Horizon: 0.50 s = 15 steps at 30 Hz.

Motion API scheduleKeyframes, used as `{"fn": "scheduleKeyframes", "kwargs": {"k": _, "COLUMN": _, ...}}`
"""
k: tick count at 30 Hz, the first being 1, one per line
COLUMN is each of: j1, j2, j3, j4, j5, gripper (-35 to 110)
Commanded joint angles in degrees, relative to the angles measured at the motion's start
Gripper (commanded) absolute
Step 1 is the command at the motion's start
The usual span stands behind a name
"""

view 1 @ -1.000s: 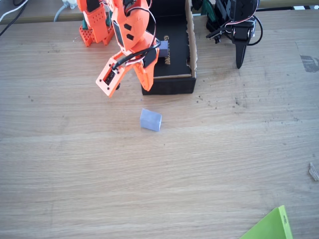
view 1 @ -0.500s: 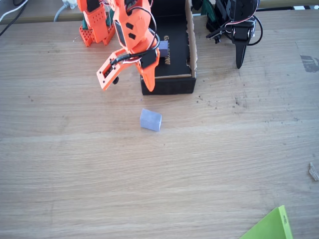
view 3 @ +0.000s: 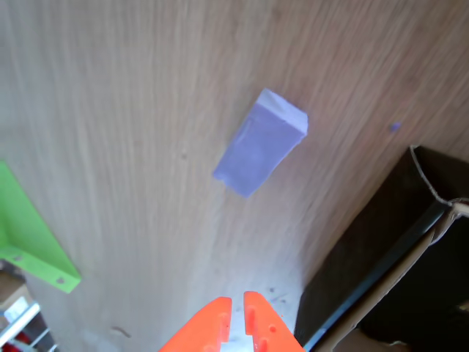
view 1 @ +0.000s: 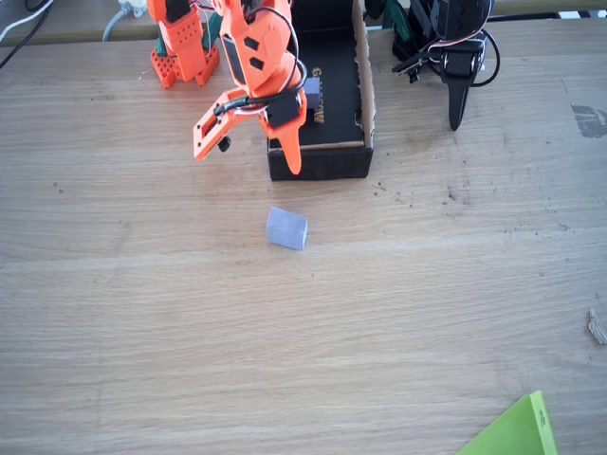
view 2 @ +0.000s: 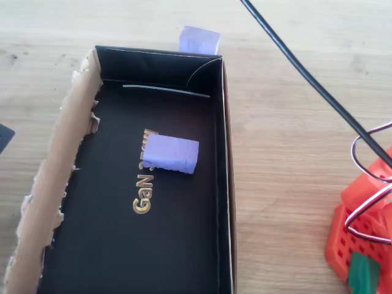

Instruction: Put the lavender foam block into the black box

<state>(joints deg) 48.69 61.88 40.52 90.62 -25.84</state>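
One lavender block (view 2: pixel 172 154) inside black box (view 2: pixel 61 184); another lavender foam block (view 1: pixel 286 228) on table (view 1: pixel 427 313), gripper (view 1: pixel 251 152) nearly shut, empty

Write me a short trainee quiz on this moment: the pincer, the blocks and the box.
1. True or false: the pincer is shut on a block.
2. Where is the paler block? A: in the box. B: on the table, apart from the box. C: between the pincer's fingers.
3. What lies partly over the gold lettering on the box floor?

Key: 1 false, the pincer is nearly shut and empty. 2 B. 3 a second block.
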Motion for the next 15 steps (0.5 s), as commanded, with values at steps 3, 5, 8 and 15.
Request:
{"fn": "scheduleKeyframes", "kwargs": {"k": 3, "j1": 1.05, "j2": 5.01, "j3": 0.53, "j4": -1.23, "j5": -3.34, "gripper": 0}}
{"fn": "scheduleKeyframes", "kwargs": {"k": 5, "j1": 1.14, "j2": 5.01, "j3": 0.53, "j4": -1.23, "j5": -3.78, "gripper": 0}}
{"fn": "scheduleKeyframes", "kwargs": {"k": 8, "j1": 1.32, "j2": 5.01, "j3": 0.62, "j4": -1.49, "j5": -4.83, "gripper": 0}}
{"fn": "scheduleKeyframes", "kwargs": {"k": 15, "j1": 1.49, "j2": 6.59, "j3": 1.49, "j4": -1.93, "j5": -7.29, "gripper": 0}}
